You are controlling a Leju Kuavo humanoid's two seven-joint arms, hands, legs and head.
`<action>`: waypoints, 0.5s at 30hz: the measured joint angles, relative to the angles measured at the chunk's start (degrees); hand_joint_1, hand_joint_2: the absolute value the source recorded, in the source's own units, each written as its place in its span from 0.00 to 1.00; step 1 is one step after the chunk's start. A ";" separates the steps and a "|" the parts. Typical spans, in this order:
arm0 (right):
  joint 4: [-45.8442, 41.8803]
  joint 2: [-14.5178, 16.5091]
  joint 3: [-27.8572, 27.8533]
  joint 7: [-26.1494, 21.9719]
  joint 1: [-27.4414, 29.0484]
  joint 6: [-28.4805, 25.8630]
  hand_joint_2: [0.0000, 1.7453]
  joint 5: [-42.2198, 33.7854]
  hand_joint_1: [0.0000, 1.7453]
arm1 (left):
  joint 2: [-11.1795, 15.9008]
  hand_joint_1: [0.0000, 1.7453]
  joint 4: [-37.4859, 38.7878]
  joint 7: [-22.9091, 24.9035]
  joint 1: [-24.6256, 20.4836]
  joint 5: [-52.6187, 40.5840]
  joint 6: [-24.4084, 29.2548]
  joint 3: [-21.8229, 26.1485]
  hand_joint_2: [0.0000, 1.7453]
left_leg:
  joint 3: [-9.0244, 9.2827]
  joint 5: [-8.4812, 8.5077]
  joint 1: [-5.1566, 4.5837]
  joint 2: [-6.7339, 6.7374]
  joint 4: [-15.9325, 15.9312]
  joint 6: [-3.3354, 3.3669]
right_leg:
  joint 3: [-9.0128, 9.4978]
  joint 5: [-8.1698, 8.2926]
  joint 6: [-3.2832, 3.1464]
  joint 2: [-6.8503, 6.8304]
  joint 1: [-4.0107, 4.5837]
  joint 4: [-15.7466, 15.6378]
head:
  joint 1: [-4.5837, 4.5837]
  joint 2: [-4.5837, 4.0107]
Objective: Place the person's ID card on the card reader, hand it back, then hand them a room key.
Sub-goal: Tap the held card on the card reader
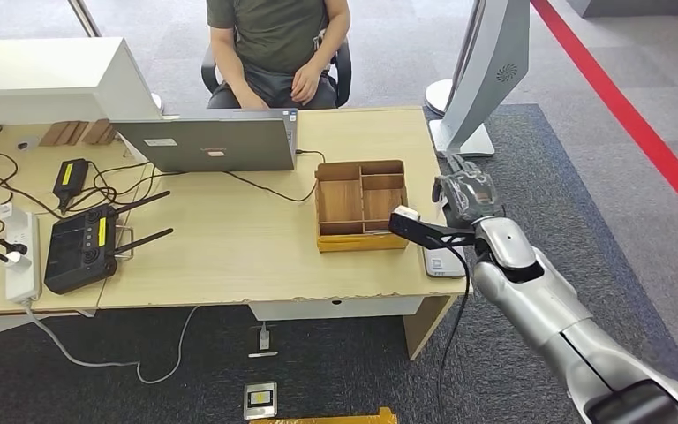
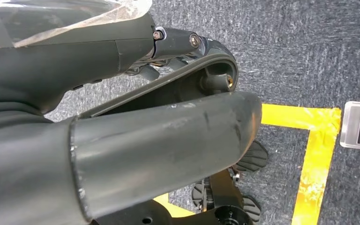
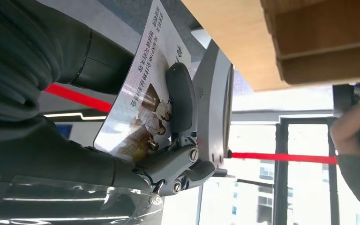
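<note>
The ID card (image 3: 140, 93), a printed card with a photo and lines of text, is pinched in the right hand (image 3: 168, 136). A dark finger (image 3: 180, 98) presses across the card's printed face, and the thick grey thumb backs it from the other side. The rest of the card projects clear beyond the fingertip.

In the head view the right hand (image 1: 466, 196) hovers past the right edge of the desk (image 1: 229, 256), just beside the wooden organizer box (image 1: 360, 205). A flat grey device, possibly the card reader (image 1: 444, 262), lies on the desk corner below the wrist; the arm covers most of it.

The person (image 1: 275, 44) sits across the desk, beyond the fingers, behind the laptop (image 1: 207, 141).

The left hand (image 2: 122, 140) hangs above carpet marked with yellow tape (image 2: 314, 154); its fingers are open.
</note>
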 joint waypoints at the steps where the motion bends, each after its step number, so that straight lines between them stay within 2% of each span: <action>1: -0.91 0.34 0.23 0.16 -0.93 0.92 1.00 0.51 1.00 | -0.01 0.00 0.00 -0.18 -0.02 -0.10 -0.02 -0.08 0.00 | 0.00 0.00 0.00 0.00 0.00 0.00 | -0.01 0.00 0.00 0.00 0.00 0.01 | 0.00 0.00; 6: -4.03 2.90 1.98 0.54 -5.36 3.21 1.00 0.90 1.00 | -0.13 0.00 0.00 -0.59 -0.42 -1.04 -0.38 -0.52 0.00 | 0.00 0.03 0.01 -0.03 0.00 -0.04 | -0.02 0.00 -0.01 0.00 0.04 0.01 | 0.00 0.00; 15: -2.71 8.16 5.75 -0.31 -9.22 0.60 1.00 0.16 1.00 | -1.16 0.00 -0.02 -0.53 -1.89 -1.83 -0.66 -1.68 0.00 | -0.03 0.03 0.05 -0.03 0.00 -0.04 | -0.02 0.00 -0.01 0.00 0.05 0.01 | 0.00 0.00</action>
